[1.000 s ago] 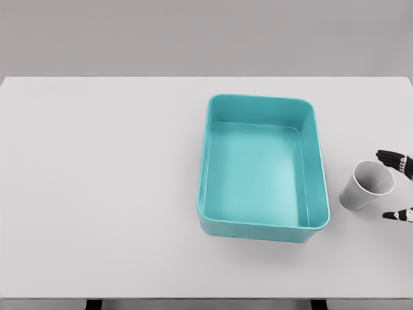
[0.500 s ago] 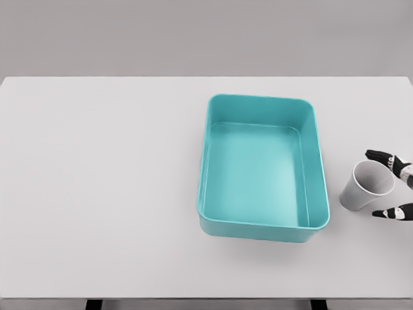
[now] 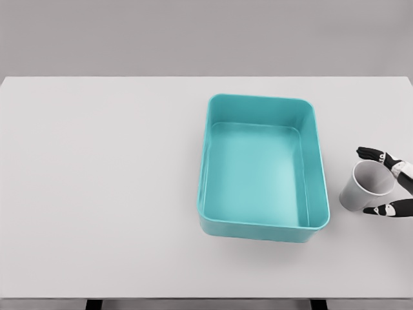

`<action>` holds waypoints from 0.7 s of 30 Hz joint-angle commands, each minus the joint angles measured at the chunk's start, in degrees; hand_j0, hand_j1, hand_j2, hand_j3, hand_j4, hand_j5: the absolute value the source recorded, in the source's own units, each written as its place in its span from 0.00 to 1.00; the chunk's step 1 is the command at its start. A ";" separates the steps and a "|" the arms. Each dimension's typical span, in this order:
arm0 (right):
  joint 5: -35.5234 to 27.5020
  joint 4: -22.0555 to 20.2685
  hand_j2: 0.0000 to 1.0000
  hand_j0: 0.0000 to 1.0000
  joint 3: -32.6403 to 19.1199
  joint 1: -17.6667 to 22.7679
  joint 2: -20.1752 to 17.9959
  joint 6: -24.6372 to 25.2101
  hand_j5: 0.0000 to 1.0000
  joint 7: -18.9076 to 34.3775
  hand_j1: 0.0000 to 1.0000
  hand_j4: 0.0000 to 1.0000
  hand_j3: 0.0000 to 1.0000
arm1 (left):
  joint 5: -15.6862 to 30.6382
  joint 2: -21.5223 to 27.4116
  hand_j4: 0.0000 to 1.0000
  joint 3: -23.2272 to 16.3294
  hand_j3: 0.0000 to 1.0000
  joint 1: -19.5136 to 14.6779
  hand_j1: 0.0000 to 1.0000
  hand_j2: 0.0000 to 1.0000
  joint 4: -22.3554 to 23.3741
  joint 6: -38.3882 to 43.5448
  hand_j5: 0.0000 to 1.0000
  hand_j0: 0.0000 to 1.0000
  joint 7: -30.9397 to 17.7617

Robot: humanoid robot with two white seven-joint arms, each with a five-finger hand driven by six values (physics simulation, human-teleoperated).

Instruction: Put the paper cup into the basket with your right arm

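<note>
Nearest our own side, we list the table: pale, flat, wide, running back to a grey wall.

Next, at the right edge, our right hand. Only dark fingers and part of a white wrist show. They are apart, one above the cup's rim and one below it, bracketing the cup. We cannot tell whether either finger touches it. Nothing is lifted.

Item: paper cup. It sits on the table just right of the basket, between the fingers, upright, so its open mouth faces up. White inside, grey-white outside, tapered to a narrower base at lower left. Thin-walled by our judgement, so likely light and easily crushed.

Item: basket. Teal, rectangular, rounded corners, open top, nothing inside.

Risks, as we judge them: the fingers close off-centre and the upright cup squirts out toward the basket wall or rolls away; too hard a squeeze buckles the rim; a low carry clips the basket's near wall.

Our left hand is out of sight.
</note>
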 commanded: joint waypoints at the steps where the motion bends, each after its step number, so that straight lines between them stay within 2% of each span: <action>1: 0.32 -0.09 1.00 1.00 0.38 -0.09 -0.03 -0.11 1.00 0.06 1.00 1.00 1.00 | -0.01 0.00 1.00 -0.01 1.00 0.00 1.00 1.00 0.01 0.04 1.00 1.00 -0.01; 10: 0.24 0.00 0.99 0.99 1.17 -0.79 0.32 -0.11 0.99 0.06 0.99 0.99 0.99 | -0.01 0.00 1.00 -0.01 1.00 0.00 1.00 1.00 0.01 0.04 1.00 1.00 -0.01; 12: 0.32 0.09 0.84 0.84 1.08 -0.79 0.24 -0.11 0.84 0.06 0.84 0.84 0.84 | -0.01 0.00 1.00 -0.01 1.00 0.00 1.00 1.00 0.01 0.04 1.00 1.00 -0.01; 14: 0.24 0.27 0.60 0.60 1.08 -0.79 0.06 -0.11 0.60 0.06 0.60 0.60 0.60 | -0.01 0.00 1.00 -0.01 1.00 0.00 1.00 1.00 0.01 0.04 1.00 1.00 -0.01; 17: 0.32 0.35 0.55 0.55 1.08 -0.79 0.06 -0.11 0.55 0.06 0.55 0.55 0.55 | -0.01 0.00 1.00 -0.01 1.00 0.00 1.00 1.00 0.01 0.04 1.00 1.00 -0.01; 21: 0.32 0.53 0.55 0.55 1.08 -1.76 -0.38 -0.11 0.55 0.06 0.55 0.55 0.55 | -0.01 0.00 1.00 -0.01 1.00 0.00 1.00 1.00 0.01 -0.05 1.00 1.00 -0.01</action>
